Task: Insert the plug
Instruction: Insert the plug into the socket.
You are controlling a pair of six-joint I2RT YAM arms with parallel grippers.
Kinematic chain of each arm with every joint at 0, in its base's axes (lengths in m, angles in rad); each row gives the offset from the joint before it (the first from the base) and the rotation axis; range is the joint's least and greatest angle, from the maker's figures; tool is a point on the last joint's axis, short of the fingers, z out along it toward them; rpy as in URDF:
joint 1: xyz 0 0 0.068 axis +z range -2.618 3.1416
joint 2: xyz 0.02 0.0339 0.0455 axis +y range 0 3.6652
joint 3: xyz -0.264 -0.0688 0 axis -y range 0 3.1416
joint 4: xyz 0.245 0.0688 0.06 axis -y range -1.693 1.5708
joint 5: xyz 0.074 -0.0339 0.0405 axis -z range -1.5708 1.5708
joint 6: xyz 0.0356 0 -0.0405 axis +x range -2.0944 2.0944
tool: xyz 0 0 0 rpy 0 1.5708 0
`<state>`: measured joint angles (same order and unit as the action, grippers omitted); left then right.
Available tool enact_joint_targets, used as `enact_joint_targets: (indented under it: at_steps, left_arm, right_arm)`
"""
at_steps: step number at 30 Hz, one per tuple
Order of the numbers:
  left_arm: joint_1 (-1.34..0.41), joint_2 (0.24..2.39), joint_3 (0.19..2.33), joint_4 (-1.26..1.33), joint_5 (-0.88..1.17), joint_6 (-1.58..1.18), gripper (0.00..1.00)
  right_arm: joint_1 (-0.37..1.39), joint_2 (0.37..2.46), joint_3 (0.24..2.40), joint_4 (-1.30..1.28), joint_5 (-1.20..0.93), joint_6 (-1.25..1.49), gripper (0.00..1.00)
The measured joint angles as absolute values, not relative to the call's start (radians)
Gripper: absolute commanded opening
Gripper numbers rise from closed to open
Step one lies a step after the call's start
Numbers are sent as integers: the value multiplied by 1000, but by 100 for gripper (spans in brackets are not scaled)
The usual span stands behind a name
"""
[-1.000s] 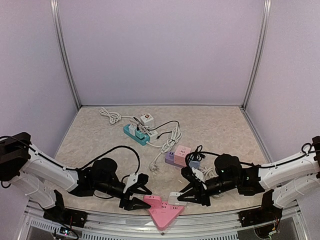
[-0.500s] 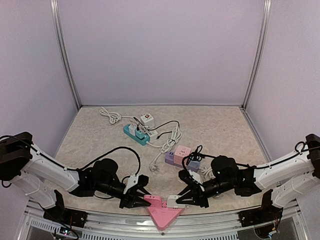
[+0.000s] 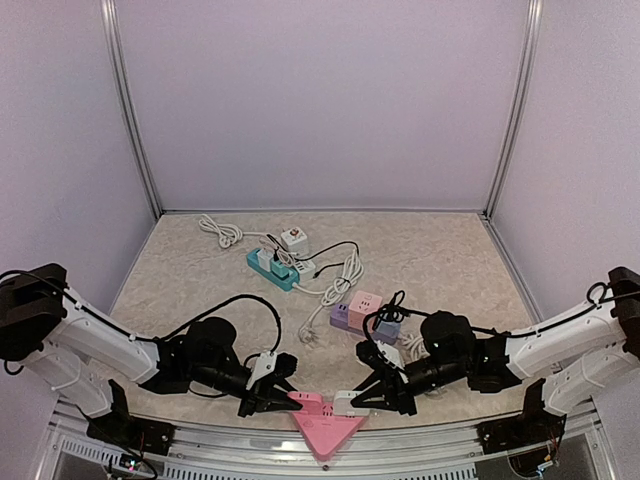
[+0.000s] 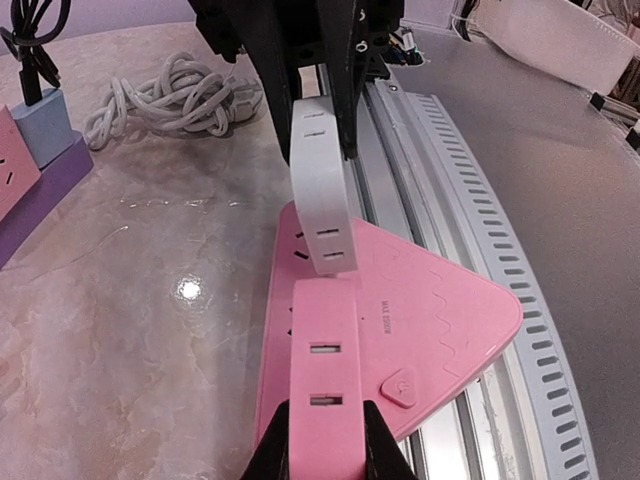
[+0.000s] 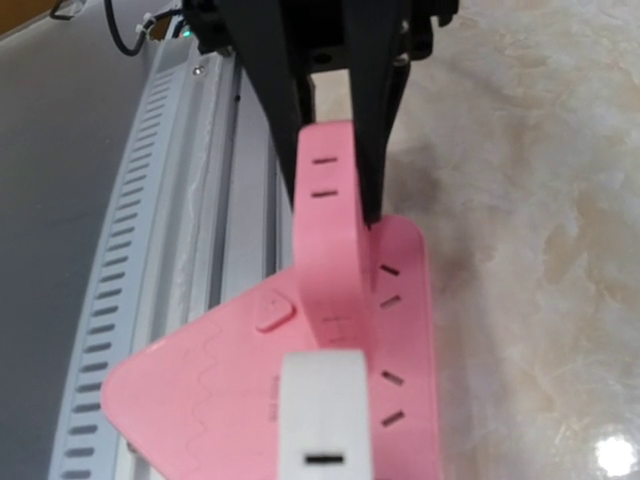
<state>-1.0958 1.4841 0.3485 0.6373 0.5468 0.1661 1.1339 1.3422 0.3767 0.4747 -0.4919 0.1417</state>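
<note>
Desk [image 3: 430, 255]: marble-patterned surface, walled on three sides, with a slotted metal rail [image 4: 470, 170] along its near edge.
Triangular socket strip [image 3: 327, 432]: pink, lying flat at the near edge of the desk between the two hands, one corner over the rail.
Teal power strip [image 3: 270, 268]: far centre of the desk, well apart from the hands, with plugs seated in it.
White cable [image 3: 347, 272]: coiled just beside the teal power strip.
Cube sockets [image 3: 356, 309]: a purple and pink cluster near the right arm, with a black lead plugged in.
Left hand [image 3: 281, 398]: low over the desk, fingers clamped on the pink plug.
Right hand [image 3: 372, 397]: low over the desk, fingers clamped on the white plug.
Pink plug [image 4: 322, 400]: oblong block resting on the left part of the triangular socket strip; seating cannot be confirmed.
White plug [image 4: 322, 190]: oblong block, its tip a small gap away from the pink plug above the triangular socket strip.
</note>
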Motion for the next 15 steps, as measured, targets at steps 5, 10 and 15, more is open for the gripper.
enact_joint_targets:
  at_steps: [5, 10, 15]
  left_arm:
    - [-1095, 1484, 348, 636, 551, 187, 0]
    - [-1095, 1484, 346, 636, 551, 193, 0]
    - [-1095, 1480, 340, 639, 552, 204, 0]
  right_arm:
    - [1140, 1383, 379, 491, -499, 119, 0]
    - [1145, 1386, 379, 486, -489, 109, 0]
    - [1170, 1378, 378, 478, -445, 98, 0]
